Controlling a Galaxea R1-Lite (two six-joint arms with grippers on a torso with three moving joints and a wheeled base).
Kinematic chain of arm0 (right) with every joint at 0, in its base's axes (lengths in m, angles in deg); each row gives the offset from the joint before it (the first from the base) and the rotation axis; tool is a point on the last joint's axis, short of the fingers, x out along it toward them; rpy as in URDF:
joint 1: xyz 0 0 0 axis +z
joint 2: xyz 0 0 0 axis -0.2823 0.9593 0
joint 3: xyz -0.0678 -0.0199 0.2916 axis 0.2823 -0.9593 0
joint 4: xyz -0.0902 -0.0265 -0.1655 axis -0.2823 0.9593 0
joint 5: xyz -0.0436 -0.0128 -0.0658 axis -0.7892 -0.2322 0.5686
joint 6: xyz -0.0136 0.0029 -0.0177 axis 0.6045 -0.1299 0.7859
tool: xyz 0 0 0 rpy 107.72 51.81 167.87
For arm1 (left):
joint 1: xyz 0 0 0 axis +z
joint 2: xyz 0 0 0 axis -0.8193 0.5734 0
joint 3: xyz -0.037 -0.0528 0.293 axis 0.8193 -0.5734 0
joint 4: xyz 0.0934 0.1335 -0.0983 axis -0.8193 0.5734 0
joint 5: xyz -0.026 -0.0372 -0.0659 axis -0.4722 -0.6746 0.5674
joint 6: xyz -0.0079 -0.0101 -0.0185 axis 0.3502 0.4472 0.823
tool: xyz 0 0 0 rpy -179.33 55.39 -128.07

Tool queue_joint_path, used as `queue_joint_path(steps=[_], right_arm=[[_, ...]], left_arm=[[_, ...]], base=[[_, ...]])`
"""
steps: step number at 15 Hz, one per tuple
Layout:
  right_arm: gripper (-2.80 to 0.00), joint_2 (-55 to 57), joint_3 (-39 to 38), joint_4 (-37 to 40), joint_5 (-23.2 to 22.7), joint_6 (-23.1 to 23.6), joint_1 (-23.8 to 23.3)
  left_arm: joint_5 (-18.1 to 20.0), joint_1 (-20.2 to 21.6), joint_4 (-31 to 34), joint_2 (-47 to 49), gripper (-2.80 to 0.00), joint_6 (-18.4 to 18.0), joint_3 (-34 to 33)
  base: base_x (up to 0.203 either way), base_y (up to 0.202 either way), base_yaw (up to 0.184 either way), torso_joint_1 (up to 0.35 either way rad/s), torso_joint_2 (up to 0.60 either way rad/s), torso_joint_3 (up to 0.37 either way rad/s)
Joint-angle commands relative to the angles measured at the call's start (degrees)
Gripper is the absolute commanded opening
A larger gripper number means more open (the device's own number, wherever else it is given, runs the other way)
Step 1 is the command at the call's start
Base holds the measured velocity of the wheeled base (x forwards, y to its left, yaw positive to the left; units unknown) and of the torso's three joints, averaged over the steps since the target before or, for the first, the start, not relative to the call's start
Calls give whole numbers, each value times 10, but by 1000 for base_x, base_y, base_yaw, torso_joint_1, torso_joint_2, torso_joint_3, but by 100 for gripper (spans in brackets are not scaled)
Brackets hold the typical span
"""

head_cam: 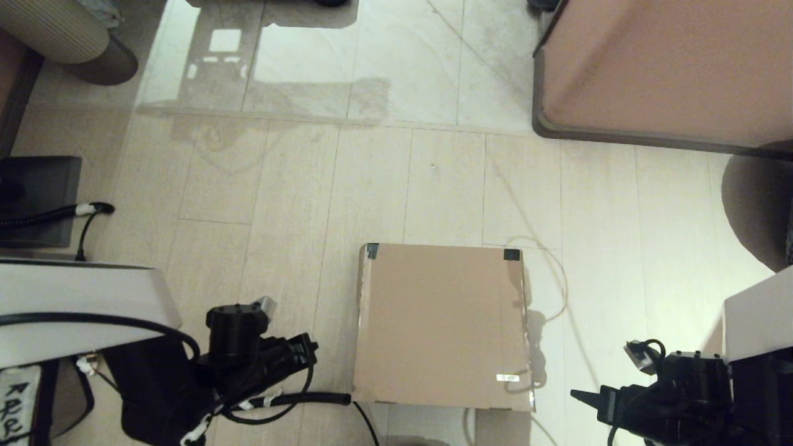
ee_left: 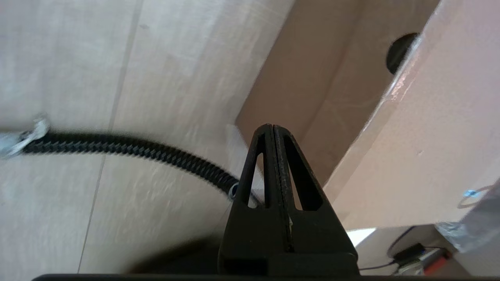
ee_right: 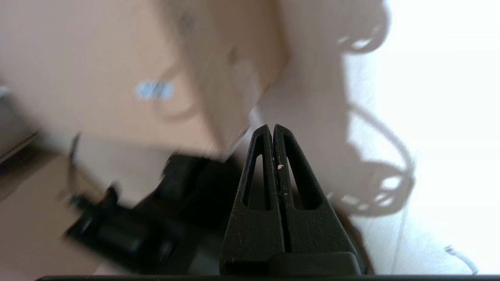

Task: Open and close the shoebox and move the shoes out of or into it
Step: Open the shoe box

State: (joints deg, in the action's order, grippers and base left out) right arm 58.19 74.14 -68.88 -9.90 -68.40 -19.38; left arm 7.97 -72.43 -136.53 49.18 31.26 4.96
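The brown cardboard shoebox point(head_cam: 440, 322) stands on the floor in front of me with its lid down. It has dark tape point(head_cam: 512, 254) on the two far corners and a small white label point(head_cam: 508, 376) near the front right. The shoes are hidden. My left gripper point(head_cam: 310, 347) hangs low, just left of the box, shut on nothing. The left wrist view has its tips point(ee_left: 272, 127) close to the box's side wall point(ee_left: 312, 97). My right gripper point(head_cam: 579, 396) is shut and empty, low at the box's front right corner point(ee_right: 218, 117), tips point(ee_right: 272, 127) pointing towards it.
A large pinkish-brown block point(head_cam: 669, 68) with a dark rim fills the back right. A black corrugated cable point(head_cam: 297, 399) runs from my left arm to the box's front left corner. The thin shadow of a cable loops on the floor right of the box. Ribbed beige furniture point(head_cam: 56, 31) stands back left.
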Motion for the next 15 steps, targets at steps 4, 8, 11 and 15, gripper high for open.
queue_joint_path(steps=[4, 8, 11, 15], right_arm=[[-280, 8, 48, -5, 112, -57, 69], [-280, 39, 84, -5, 145, -63, 94], [-280, 59, 113, -5, 147, -66, 104], [-280, 85, 164, -5, 147, -85, 113]], left_arm=[[-43, -55, -4, 39, -280, 2, 39], [-68, -62, -4, 65, -280, 2, 74], [-69, -65, -3, 83, -280, 2, 101], [-69, -73, -2, 101, -280, 2, 137]], base=[[0, 0, 0, 0, 0, 0], [0, 0, 0, 0, 0, 0], [0, 0, 0, 0, 0, 0], [0, 0, 0, 0, 0, 0]])
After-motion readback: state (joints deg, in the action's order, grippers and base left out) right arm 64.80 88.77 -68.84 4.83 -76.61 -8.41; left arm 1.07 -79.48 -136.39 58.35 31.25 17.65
